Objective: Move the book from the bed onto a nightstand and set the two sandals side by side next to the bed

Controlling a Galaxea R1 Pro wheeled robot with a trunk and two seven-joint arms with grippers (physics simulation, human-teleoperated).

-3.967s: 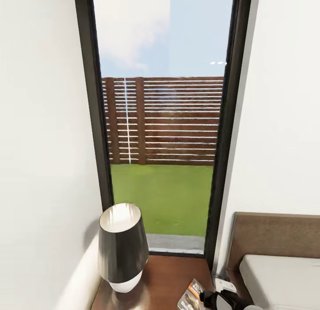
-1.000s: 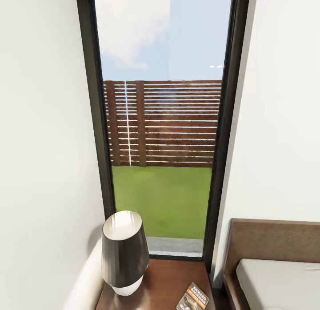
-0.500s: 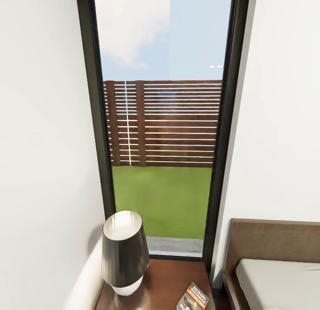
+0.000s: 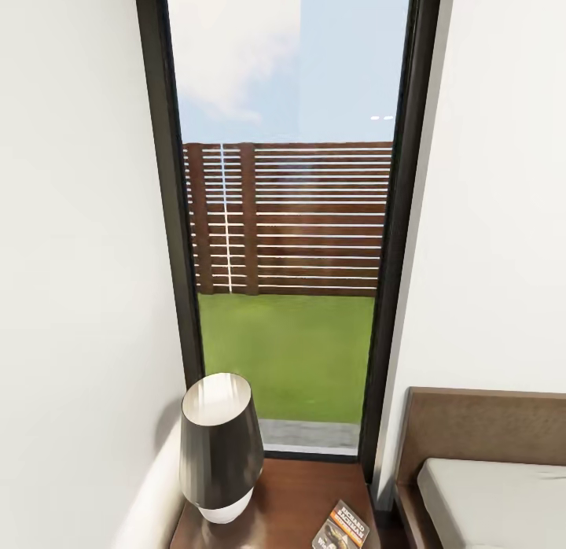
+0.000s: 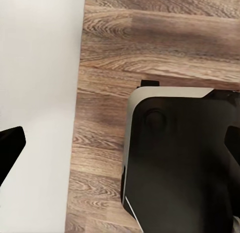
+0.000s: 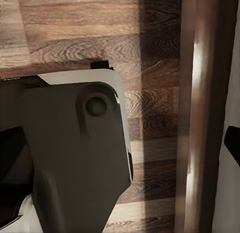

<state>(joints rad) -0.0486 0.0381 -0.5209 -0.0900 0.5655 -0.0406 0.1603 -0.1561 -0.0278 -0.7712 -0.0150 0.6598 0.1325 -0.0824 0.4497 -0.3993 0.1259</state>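
On the nightstand (image 4: 299,502), near its bed-side edge, the book (image 4: 341,527) could slide off; both pincers' states I cannot tell

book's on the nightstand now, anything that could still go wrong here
The book lies near the nightstand edge on the bed side, so a bump while turning away could knock it off. The lamp stands close beside it and looks easy to tip. No sandals show here, so that step looks undone.
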